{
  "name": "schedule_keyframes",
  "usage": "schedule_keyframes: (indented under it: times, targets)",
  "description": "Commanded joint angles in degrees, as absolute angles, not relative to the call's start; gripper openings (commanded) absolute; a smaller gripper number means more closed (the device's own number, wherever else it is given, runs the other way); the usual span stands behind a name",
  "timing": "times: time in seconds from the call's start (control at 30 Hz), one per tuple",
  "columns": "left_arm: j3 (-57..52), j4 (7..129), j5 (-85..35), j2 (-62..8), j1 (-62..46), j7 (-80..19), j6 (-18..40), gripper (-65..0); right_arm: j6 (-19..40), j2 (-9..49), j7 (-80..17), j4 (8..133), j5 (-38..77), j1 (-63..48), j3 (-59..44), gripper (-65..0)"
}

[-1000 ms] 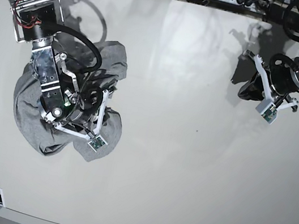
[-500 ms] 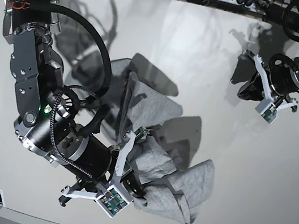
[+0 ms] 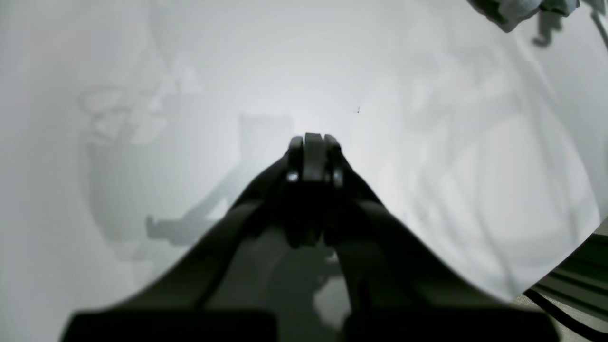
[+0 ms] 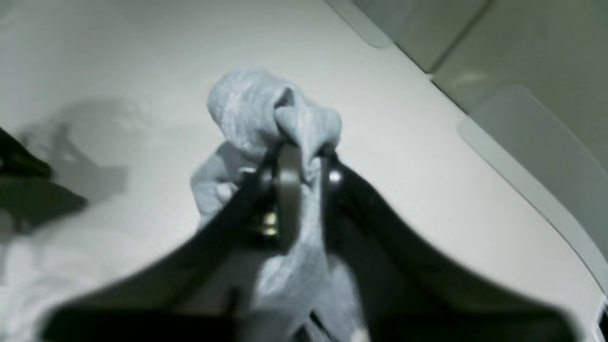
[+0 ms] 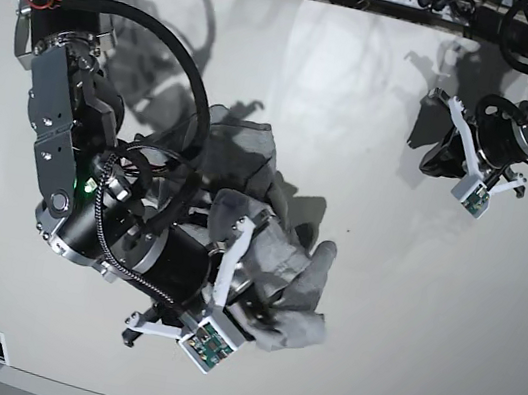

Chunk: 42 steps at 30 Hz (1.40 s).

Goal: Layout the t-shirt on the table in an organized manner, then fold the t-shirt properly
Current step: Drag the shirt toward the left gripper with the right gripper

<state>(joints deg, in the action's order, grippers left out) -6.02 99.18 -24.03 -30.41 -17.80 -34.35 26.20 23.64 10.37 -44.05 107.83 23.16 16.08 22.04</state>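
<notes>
The right gripper [image 4: 299, 166] clamps a bunched fold of the t-shirt [image 5: 264, 258], the rest trailing below onto the table [image 5: 377, 308]; the left gripper [image 3: 313, 145] hovers clenched, empty. A thin pinch may slip.

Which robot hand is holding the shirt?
The right gripper, on the left side of the base view, is pinched shut on a bunch of the grey t-shirt. The left gripper is closed on nothing, over bare table.
</notes>
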Motion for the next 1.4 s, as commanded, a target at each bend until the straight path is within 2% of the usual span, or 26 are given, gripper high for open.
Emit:
schedule_keyframes:
  times: [0.0,0.07,0.13,0.17,0.23,0.3,0.4,0.43,0.5,0.57,0.6,0.73,0.87,0.9,0.97,1.0,1.07,1.1,1.2,1.37]
  targets:
    - [-6.44,100.01,-24.88,-31.09,-17.61,-33.06,26.37,-65.0,24.47,10.11,-42.59,108.62,24.27,17.58,21.71,-45.1]
    - [-6.44,100.01,-24.86,-31.11,-17.61,-33.06,26.39,-65.0,25.43,9.45,-43.31,108.62,24.03,17.61,21.71,-42.4]
    - [-6.44,100.01,-24.88,-31.09,-17.61,-33.06,26.39,-65.0,25.61,9.23,-43.7,108.62,23.97,17.58,21.71,-43.4]
    - [-6.44,100.01,-24.88,-31.09,-17.61,-33.06,26.39,-65.0,25.63,9.23,-43.81,108.62,23.57,17.61,21.71,-48.8]
    - [-6.44,100.01,-24.86,-31.09,-17.61,-33.06,26.37,-65.0,25.61,9.32,-43.9,108.62,20.84,17.52,21.71,-65.0]
    - [-6.44,100.01,-24.86,-31.09,-17.63,-33.06,26.39,-65.0,25.28,9.61,-44.51,108.62,17.82,16.84,21.71,-65.0]
    - [-6.44,100.01,-24.86,-31.09,-17.61,-33.06,26.39,-65.0,27.7,9.69,-45.78,108.62,21.26,14.13,21.71,-65.0]
    - [-6.44,100.01,-24.88,-31.09,-17.61,-33.06,26.37,-65.0,28.84,9.67,-46.41,108.62,24.25,12.84,21.71,-62.5]
    - [-6.44,100.01,-24.86,-31.09,-17.61,-33.06,26.37,-65.0,31.46,9.45,-46.41,108.62,28.67,9.82,21.85,-47.8]
    - [-6.44,100.01,-24.86,-31.09,-17.61,-33.06,26.39,-65.0,32.99,8.47,-46.15,108.6,27.79,6.94,22.11,-32.4]
    - [-6.44,100.01,-24.86,-31.11,-17.63,-33.08,26.39,-65.0,33.12,7.92,-46.15,108.57,26.06,5.58,22.26,-28.6]
    - [-6.44,100.01,-24.91,-31.09,-17.61,-33.04,26.37,-65.0,31.81,5.48,-43.75,107.22,16.75,1.5,23.29,-28.1]
    - [-6.44,100.01,-24.88,-31.09,-17.61,-33.08,26.39,-65.0,27.44,5.41,-37.08,99.55,9.78,1.45,25.12,-28.2]
    - [-6.44,100.01,-24.88,-31.09,-17.61,-33.06,26.39,-65.0,27.29,5.41,-35.83,97.01,8.95,1.93,25.63,-28.7]
    - [-6.44,100.01,-24.91,-31.09,-17.61,-33.06,26.39,-65.0,27.22,5.39,-35.55,92.53,7.84,3.46,26.76,-35.8]
    - [-6.44,100.01,-24.91,-31.09,-17.61,-33.08,26.39,-65.0,27.16,5.39,-35.55,90.94,6.92,4.21,27.27,-41.5]
    - [-6.44,100.01,-24.88,-31.09,-17.63,-33.08,26.39,-65.0,27.42,5.39,-35.57,89.6,4.82,5.67,27.94,-58.6]
    - [-6.44,100.01,-24.88,-31.11,-17.63,-33.08,26.37,-65.0,27.66,5.39,-35.55,89.71,4.14,6.26,28.05,-65.0]
    - [-6.44,100.01,-25.15,-31.11,-17.61,-33.04,26.39,-65.0,26.7,5.39,-35.64,92.42,4.8,8.62,28.03,-65.0]
    - [-6.44,100.01,-25.15,-31.05,-17.63,-33.08,26.39,-65.0,25.15,5.41,-37.32,105.27,13.21,11.57,28.03,-65.0]
